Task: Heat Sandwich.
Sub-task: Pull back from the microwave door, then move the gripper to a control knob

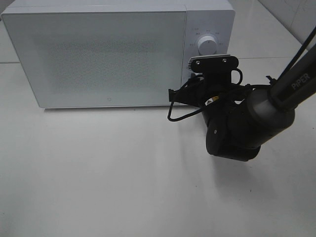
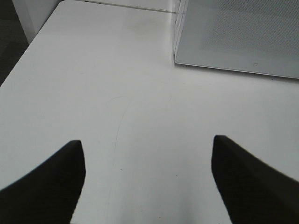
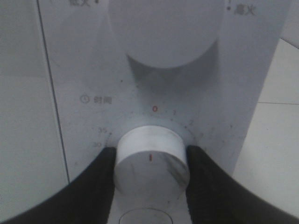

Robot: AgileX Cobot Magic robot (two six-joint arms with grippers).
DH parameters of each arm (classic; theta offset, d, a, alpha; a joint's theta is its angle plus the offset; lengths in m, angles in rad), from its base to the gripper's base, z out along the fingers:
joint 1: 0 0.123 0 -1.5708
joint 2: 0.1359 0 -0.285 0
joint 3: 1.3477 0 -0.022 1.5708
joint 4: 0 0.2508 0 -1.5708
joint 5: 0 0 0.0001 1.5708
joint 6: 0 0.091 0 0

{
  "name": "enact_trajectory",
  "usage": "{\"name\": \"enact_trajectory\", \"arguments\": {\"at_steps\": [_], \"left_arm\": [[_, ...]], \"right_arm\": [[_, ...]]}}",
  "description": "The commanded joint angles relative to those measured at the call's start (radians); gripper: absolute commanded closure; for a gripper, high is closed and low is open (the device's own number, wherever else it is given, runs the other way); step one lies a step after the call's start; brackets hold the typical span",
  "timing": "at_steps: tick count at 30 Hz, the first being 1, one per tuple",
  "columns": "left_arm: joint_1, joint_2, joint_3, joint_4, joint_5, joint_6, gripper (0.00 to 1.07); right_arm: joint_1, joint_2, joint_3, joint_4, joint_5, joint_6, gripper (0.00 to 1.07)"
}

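Clerk: Progress on the heating?

Inspector: Microwave [image 1: 212, 19] stands at the back of the surface [image 1: 98, 177], door [image 1: 98, 59] closed. No sandwich shows in any view. The door panel cannot be seen through from here, so I judge it to be inside, unconfirmed. Loading appears done. The right hand [image 3: 150, 161] is pinching the timer knob [image 3: 150, 172], one finger against each side, below the larger power dial [image 3: 163, 28]. The printed scale starts at zero above the knob, and I cannot tell whether any time has been wound on. Outstanding, in my judgement: turn the knob, let it run, and take the sandwich out.

Clerk: Surface and room?

Inspector: Surface white, with faint scuff lines, and nothing lying on it in front of the microwave in these views. There are pale seamed panels behind, and a dark strip of floor [image 2: 11, 51] past the surface's edge in the left wrist view. The left hand [image 2: 147, 149] hovers low over the surface near the microwave's front corner, fingers spread wide, holding nothing.
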Motion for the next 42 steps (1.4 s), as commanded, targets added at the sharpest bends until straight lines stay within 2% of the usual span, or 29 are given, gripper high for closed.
{"name": "enact_trajectory", "arguments": {"at_steps": [1, 10, 12, 15, 16, 18, 21, 23, 26, 27, 29, 42], "left_arm": [[0.002, -0.023, 0.001, -0.001, -0.013, -0.006, 0.35], [0.002, -0.023, 0.001, -0.001, -0.013, -0.006, 0.35], [0.002, -0.023, 0.001, -0.001, -0.013, -0.006, 0.35], [0.002, -0.023, 0.001, -0.001, -0.013, -0.006, 0.35], [0.002, -0.023, 0.001, -0.001, -0.013, -0.006, 0.35], [0.002, -0.023, 0.001, -0.001, -0.013, -0.006, 0.35], [0.002, -0.023, 0.001, -0.001, -0.013, -0.006, 0.35], [0.002, -0.023, 0.001, -0.001, -0.013, -0.006, 0.35], [0.002, -0.023, 0.001, -0.001, -0.013, -0.006, 0.35], [0.002, -0.023, 0.001, -0.001, -0.013, -0.006, 0.35], [0.002, -0.023, 0.001, -0.001, -0.013, -0.006, 0.35], [0.002, -0.023, 0.001, -0.001, -0.013, -0.006, 0.35]], "right_arm": [[-0.004, -0.013, -0.023, -0.057, -0.196, -0.004, 1.07], [-0.002, -0.013, -0.023, -0.059, -0.196, 0.263, 1.07], [-0.002, -0.013, -0.023, -0.053, -0.196, 0.456, 1.07], [-0.002, -0.013, -0.023, -0.053, -0.196, 0.592, 1.07], [-0.002, -0.013, -0.023, -0.053, -0.196, 0.72, 1.07], [-0.002, -0.013, -0.023, -0.053, -0.196, 0.782, 1.07], [-0.002, -0.013, -0.023, -0.053, -0.195, 1.15, 1.07], [-0.002, -0.013, -0.023, -0.053, -0.195, 1.229, 1.07], [-0.002, -0.013, -0.023, -0.053, -0.195, 1.564, 1.07], [-0.002, -0.013, -0.023, -0.053, -0.195, 1.564, 1.07], [-0.002, -0.013, -0.021, -0.053, -0.195, 1.712, 1.07], [-0.002, -0.013, -0.021, -0.053, -0.194, 1.709, 1.07]]}}
